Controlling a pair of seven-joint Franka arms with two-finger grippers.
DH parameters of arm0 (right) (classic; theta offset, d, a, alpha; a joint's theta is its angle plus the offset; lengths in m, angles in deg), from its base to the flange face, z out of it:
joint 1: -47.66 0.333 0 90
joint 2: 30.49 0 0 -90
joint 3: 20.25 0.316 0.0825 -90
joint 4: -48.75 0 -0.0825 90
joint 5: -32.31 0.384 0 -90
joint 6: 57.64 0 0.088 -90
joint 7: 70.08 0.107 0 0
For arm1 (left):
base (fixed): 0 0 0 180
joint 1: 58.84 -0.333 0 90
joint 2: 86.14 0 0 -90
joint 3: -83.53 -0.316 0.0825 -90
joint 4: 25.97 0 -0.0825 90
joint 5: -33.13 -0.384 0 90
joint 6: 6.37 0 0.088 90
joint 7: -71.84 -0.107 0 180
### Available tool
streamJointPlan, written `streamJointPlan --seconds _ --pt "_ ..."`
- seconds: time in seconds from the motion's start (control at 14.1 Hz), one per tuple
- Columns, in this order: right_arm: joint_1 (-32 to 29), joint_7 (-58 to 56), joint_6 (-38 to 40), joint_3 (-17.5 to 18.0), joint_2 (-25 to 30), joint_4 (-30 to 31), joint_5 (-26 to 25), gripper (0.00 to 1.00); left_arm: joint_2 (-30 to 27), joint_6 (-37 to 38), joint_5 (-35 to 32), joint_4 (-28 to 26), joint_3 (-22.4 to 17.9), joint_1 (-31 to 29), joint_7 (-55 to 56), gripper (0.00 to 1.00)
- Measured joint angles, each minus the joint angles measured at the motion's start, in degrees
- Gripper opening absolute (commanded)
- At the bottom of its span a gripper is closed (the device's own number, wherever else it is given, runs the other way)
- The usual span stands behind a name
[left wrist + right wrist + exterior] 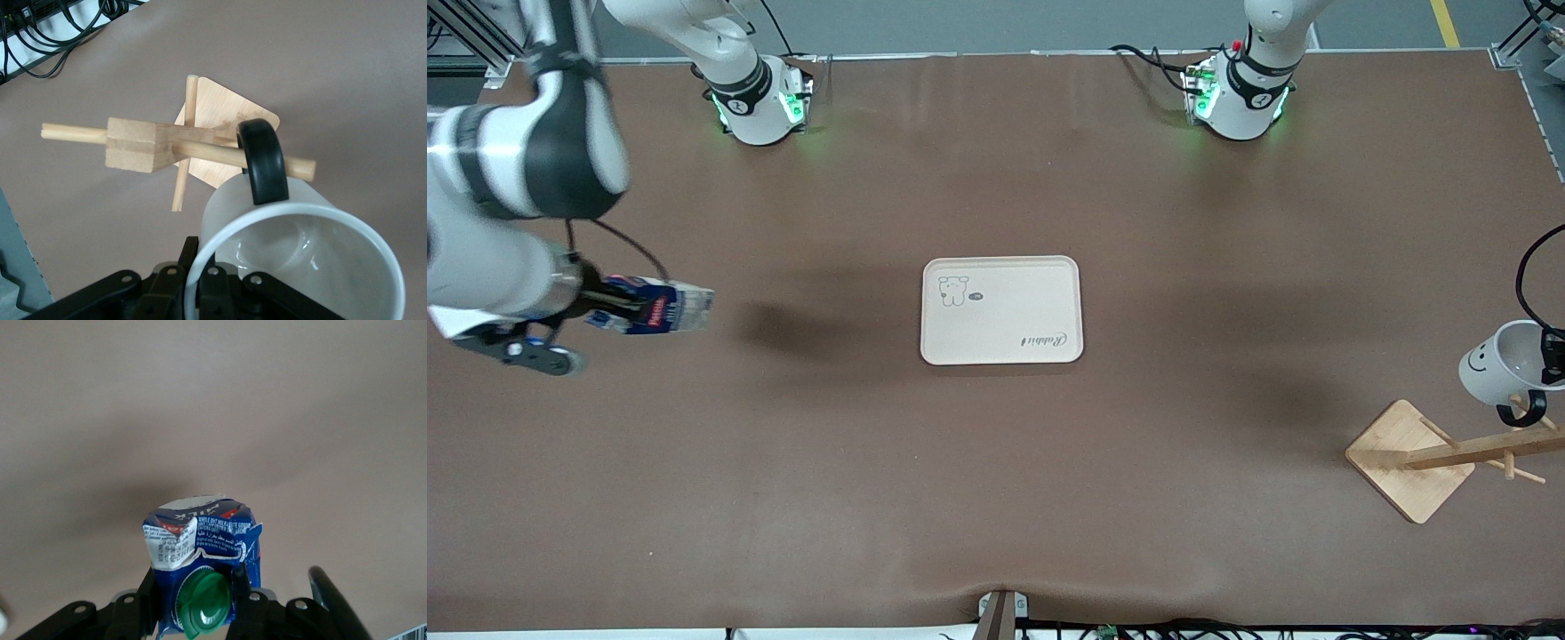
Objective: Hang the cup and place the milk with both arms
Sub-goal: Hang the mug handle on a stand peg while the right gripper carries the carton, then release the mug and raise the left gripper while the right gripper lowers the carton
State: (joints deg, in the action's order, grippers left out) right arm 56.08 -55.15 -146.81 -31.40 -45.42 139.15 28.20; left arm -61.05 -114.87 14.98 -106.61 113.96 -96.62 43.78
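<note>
Here the right gripper (591,307) is clamped on the milk (660,307), holding the carton roughly upright in the air over bare table at about nine o'clock from the cream tray (1001,309), which lies flat with nothing in it. At the tray's four o'clock, the left gripper (1554,360) grips the rim of the cup (1498,363), holding the hollow mug, nothing inside, over the wooden rack (1432,455), its black handle (263,162) crossing a peg (220,153).
</note>
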Motion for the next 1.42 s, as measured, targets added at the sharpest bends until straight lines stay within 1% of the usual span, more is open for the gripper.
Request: streamJointPlan --seconds 0.07,0.14,0.28,0.43,0.5,0.64,0.71,0.78,0.85,0.92,0.99,1.21,1.28,1.42 --pt "-3.0 -2.6 -2.4 0.0 0.0 2.4 0.5 0.00 0.3 -0.1 0.0 0.1 0.0 -0.1 0.0 0.67" --pt "-5.4 -4.3 -6.0 0.0 0.1 5.4 0.8 0.00 0.6 -0.2 0.0 0.1 0.0 -0.1 0.0 1.00" --pt "-7.4 -5.4 -14.7 0.0 1.3 12.7 1.0 0.00 1.0 -0.4 0.2 0.2 0.0 -0.1 0.2 1.00" --pt "-7.3 -5.4 -22.6 0.5 3.7 20.7 1.0 0.00 1.0 -0.5 0.9 0.4 0.2 0.0 1.8 1.00" --pt "-7.1 -5.8 -25.2 0.9 4.9 23.8 1.0 0.00 1.0 -0.5 1.9 0.7 0.4 0.1 3.3 1.00" --pt "-6.7 -7.8 -27.0 1.5 6.5 26.6 1.0 0.00 0.4 -0.3 3.3 1.2 0.7 0.2 6.7 1.00" --pt "-6.7 -8.4 -27.1 1.6 6.9 27.1 1.0 0.03 -0.2 0.4 3.6 1.2 0.9 0.2 8.5 1.00" --pt "-6.7 -9.0 -27.1 1.6 7.2 27.3 1.0 0.16 -1.0 1.9 3.8 1.3 1.2 0.2 10.6 1.00" --pt "-6.7 -9.3 -27.1 1.6 7.2 27.5 1.0 0.41 -2.0 3.7 3.8 1.4 1.9 0.2 12.8 1.00" --pt "-6.7 -9.6 -27.1 1.6 7.2 27.8 1.0 0.88 -3.0 5.8 3.8 1.4 2.8 0.2 15.1 1.00" --pt "-6.7 -9.7 -27.1 1.6 7.2 28.1 1.0 1.00 -4.2 7.7 3.8 1.4 3.6 0.3 17.1 1.00" --pt "-6.7 -9.7 -25.2 1.6 7.3 27.9 1.0 1.00 -8.0 13.7 3.9 1.5 6.3 0.4 22.2 1.00" --pt "-6.7 -9.8 -23.4 1.7 7.4 26.9 1.0 1.00 -9.2 15.1 4.1 1.5 7.0 0.4 23.2 1.00" --pt "-6.3 -9.9 -18.2 1.8 7.4 22.7 1.0 1.00 -11.5 17.6 5.5 1.5 7.4 0.5 23.7 1.00"
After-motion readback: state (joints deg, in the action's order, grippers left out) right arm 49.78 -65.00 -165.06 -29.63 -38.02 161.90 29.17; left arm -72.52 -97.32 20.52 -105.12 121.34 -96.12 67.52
